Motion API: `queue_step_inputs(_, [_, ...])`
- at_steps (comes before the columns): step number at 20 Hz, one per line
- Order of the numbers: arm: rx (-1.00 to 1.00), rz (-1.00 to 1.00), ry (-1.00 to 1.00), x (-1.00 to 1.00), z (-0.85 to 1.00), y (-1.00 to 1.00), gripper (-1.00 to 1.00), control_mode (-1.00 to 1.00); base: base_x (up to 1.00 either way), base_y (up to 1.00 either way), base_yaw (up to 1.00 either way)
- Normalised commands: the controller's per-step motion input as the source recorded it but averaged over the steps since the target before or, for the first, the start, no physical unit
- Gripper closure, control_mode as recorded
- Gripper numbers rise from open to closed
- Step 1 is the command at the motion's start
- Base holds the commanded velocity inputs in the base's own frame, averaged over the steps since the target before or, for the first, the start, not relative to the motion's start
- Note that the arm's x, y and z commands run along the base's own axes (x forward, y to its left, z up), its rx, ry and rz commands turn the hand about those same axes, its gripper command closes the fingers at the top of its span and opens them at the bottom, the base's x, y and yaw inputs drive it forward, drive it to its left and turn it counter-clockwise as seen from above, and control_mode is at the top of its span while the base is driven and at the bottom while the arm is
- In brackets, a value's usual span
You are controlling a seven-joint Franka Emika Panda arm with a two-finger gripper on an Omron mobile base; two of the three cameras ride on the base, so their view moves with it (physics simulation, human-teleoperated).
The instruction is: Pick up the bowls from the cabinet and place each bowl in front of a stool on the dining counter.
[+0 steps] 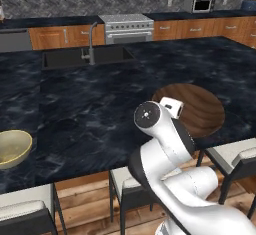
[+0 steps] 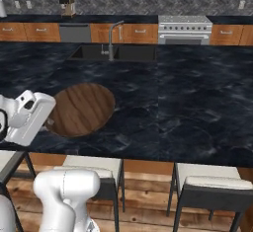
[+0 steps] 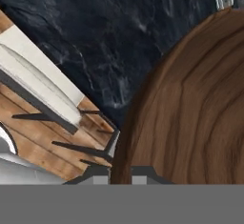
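A: What is lying around the claw (image 3: 120, 173)?
B: Its two dark tips are straddling the near rim of the dark brown bowl (image 3: 190, 108); the wood grain is taking up the right of the hand view; past the rim the black marble of the dining counter (image 3: 109, 32) is showing, and beside it a cream stool (image 3: 38, 82) over a wooden floor (image 3: 33, 137).

A: Is anything standing in the way?
B: The arm's own white elbow (image 1: 162, 134) is covering the bowl's near left edge in the left base view; the marble around the bowl is lying bare.

A: How is the arm posing?
B: It is rising from the near side, folding at the elbow and reaching forward over the counter edge; the white hand (image 2: 27, 115) is sitting at the bowl's near left rim in the right base view.

A: And the claw itself?
B: It is holding the bowl's rim, one tip each side.

A: Where are the bowls sitting?
B: The dark one is hanging tilted in the claw over the counter near its front edge, above a stool; the pale beige-olive bowl (image 1: 12, 148) is sitting far to the left, also near the front edge; the sink (image 1: 85, 56) and stove (image 1: 127, 26) are lying well beyond.
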Motion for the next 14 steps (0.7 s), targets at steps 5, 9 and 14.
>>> queue_step_inputs(5, [0.01, -0.05, 0.01, 0.69, -0.22, 0.13, 1.00, -1.00, 0.00, 0.00, 0.00])
queue_step_inputs(9, [0.04, -0.04, 0.13, 0.85, -0.29, 0.15, 1.00, -1.00, 0.00, 0.00, 0.00])
queue_step_inputs(14, [0.06, -0.01, 0.22, 0.77, -0.29, 0.23, 1.00, -1.00, 0.00, 0.00, 0.00])
